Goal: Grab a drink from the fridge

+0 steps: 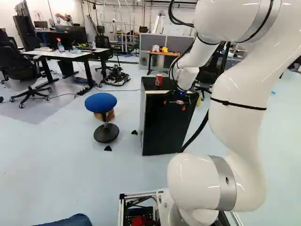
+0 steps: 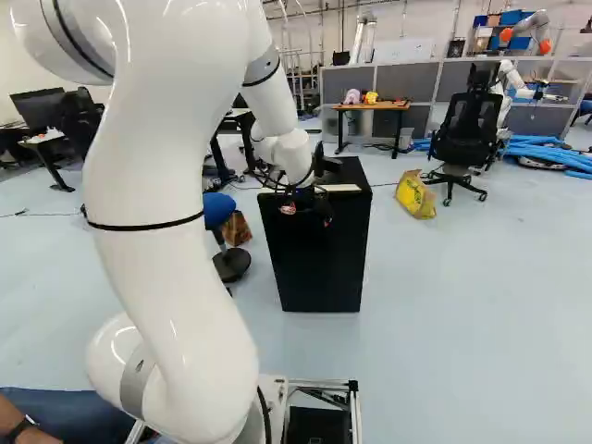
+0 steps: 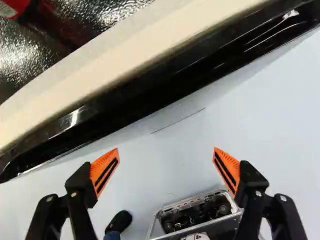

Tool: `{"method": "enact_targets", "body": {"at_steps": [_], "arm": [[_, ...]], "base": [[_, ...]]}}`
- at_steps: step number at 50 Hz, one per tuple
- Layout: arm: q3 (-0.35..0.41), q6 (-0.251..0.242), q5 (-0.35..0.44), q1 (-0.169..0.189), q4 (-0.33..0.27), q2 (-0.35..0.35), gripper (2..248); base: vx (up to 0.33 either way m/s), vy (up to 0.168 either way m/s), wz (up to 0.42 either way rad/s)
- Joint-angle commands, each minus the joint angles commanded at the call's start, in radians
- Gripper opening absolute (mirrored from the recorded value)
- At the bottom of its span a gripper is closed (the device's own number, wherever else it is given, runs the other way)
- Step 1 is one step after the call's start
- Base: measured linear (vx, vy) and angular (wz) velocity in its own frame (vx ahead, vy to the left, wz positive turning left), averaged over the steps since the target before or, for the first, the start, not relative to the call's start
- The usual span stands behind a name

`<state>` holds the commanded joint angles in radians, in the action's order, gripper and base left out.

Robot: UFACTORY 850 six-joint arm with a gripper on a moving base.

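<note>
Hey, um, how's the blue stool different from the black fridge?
The stool has a round blue seat on a thin post and round base; the fridge is a black box with straight sides. The fridge is bulkier than the stool. The fridge has a red can on top, while the stool's seat carries nothing. Both stand on the pale floor.

Base views share the fridge [image 1: 163,125] ahead; wrist view looks down close.

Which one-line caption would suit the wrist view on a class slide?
Jaws wide open, orange pads apart, beside the black fridge, a red can on its textured top.
</note>
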<state>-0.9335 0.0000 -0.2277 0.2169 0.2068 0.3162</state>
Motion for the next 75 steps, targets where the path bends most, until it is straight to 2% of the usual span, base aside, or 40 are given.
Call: {"method": "enact_targets", "body": {"at_steps": [15, 35, 58, 75], "arm": [[0.013, 0.0, 0.0, -0.04, -0.095, -0.01, 247], [0.001, 0.0, 0.0, -0.063, -0.221, -0.001, 247], [-0.06, 0.0, 0.0, -0.094, -0.221, 0.047, 247], [-0.109, 0.0, 0.0, -0.103, -0.221, 0.084, 247]], "base": [[0.0, 0.0, 0.0], [0.0, 0.0, 0.0], [0.0, 0.0, 0.0], [0.0, 0.0, 0.0]]}}
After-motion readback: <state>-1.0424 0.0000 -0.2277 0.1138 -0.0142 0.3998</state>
